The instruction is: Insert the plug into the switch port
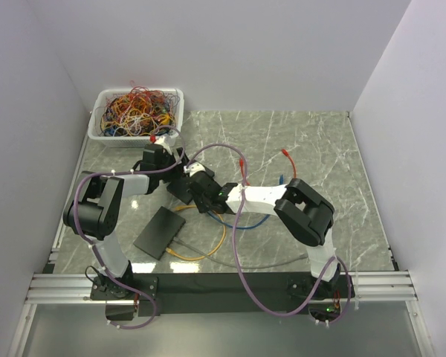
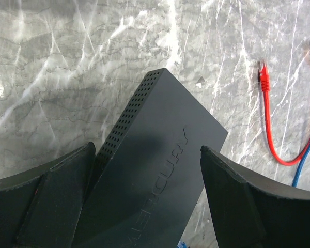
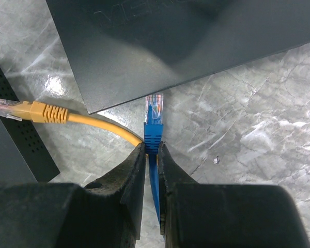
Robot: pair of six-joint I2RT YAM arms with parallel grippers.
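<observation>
Right jaws clamp blue plug, switch ports hidden

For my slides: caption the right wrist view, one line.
Right gripper pinches the blue plug, tip close to the switch; a yellow plug lies nearby.

Bin of tangled cables sits far left on the table. Switch is mid-table, plug just off its near edge, second flat box near-left, loose cable to the right.
</observation>
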